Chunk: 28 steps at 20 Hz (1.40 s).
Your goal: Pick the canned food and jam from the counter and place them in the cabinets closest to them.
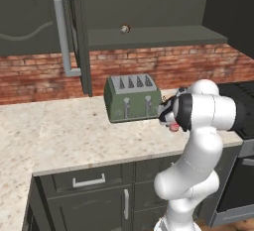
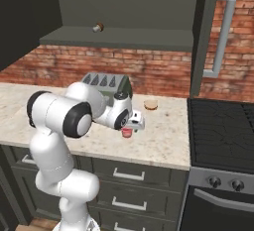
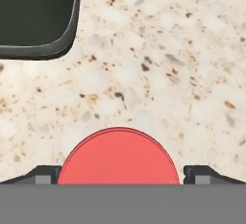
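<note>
Your end effector (image 3: 120, 180) straddles the jam (image 3: 118, 156) near the surface's (image 3: 168, 74) front edge, fingers wide; close, then lift toward the cabinet (image 2: 124, 7).

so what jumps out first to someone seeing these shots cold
The white arm bends low over the counter, its fingers on either side of the red jam right in front of the green toaster. Above, the cabinet stands open, with a small brown mushroom on its shelf. A tan disc lies on the counter near the stove.
</note>
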{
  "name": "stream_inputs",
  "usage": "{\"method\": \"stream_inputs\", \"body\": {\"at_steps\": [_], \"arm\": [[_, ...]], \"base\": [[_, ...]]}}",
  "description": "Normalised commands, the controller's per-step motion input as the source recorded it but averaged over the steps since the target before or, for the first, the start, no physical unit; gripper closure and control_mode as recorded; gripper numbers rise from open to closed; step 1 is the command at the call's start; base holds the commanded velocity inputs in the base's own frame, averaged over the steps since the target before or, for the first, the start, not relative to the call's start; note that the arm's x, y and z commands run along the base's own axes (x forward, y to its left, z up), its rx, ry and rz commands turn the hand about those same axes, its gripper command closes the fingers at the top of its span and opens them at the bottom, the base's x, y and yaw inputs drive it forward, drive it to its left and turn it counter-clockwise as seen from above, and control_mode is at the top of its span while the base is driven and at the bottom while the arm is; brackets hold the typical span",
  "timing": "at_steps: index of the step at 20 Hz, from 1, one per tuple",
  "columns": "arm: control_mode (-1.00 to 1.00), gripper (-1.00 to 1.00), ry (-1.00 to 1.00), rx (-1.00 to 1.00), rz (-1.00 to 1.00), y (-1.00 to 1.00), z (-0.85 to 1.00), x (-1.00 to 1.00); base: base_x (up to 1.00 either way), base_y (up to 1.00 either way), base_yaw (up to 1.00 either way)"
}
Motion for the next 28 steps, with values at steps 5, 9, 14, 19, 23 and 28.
{"method": "stream_inputs", "body": {"at_steps": [5, 9, 14, 19, 23, 28], "arm": [[-1.00, -1.00, 0.02, -0.04, 0.01, 0.00, -0.47, -0.20], [-1.00, 1.00, 0.00, -0.03, 0.01, 0.00, -0.21, -0.05], [-1.00, 1.00, 0.00, 0.00, 0.00, 0.00, 0.00, 0.00], [-1.00, 1.00, -0.04, 0.01, -0.01, 0.00, 0.30, -0.02], [-1.00, 1.00, -0.01, 0.02, -0.02, 0.00, 0.58, -0.02], [-1.00, 1.00, 0.00, 0.01, -0.02, 0.00, 0.61, -0.06]], "base": [[0.00, 0.00, 0.00], [0.00, 0.00, 0.00], [0.00, 0.00, 0.00], [0.00, 0.00, 0.00], [0.00, 0.00, 0.00], [0.00, 0.00, 0.00]]}}
